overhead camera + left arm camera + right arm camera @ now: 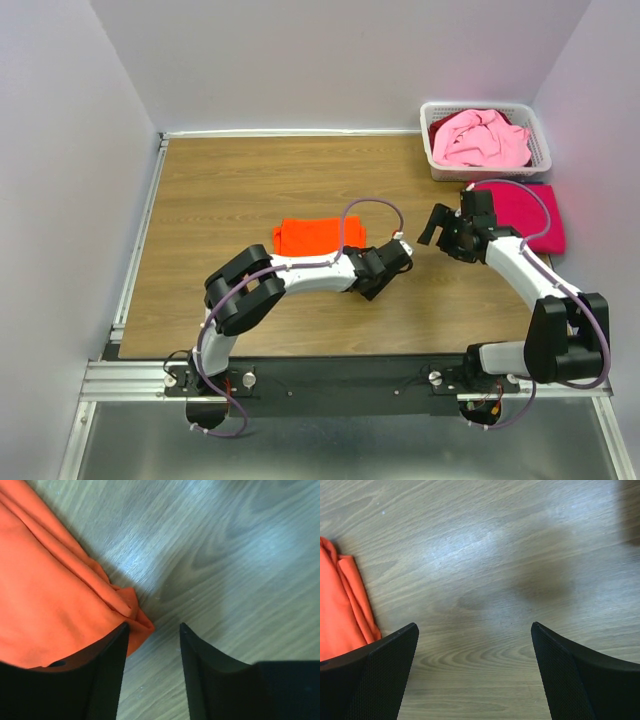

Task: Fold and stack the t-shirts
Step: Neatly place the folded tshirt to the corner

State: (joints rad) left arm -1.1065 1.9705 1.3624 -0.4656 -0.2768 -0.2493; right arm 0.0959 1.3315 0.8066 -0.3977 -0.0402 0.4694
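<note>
Gaping beside orange tee (50, 595): L claw (152, 627); white basket (490, 172) far right

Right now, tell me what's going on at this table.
Two robot arms are folding t-shirts. The orange shirt lies folded mid-table. The left arm holds its jaws open at that shirt's corner, gripping nothing. The right arm hovers over the table, jaws wide open and empty. A magenta shirt lies folded flat at the right, beside the basket, where a pink shirt sits crumpled. Nothing is stacked yet.
</note>
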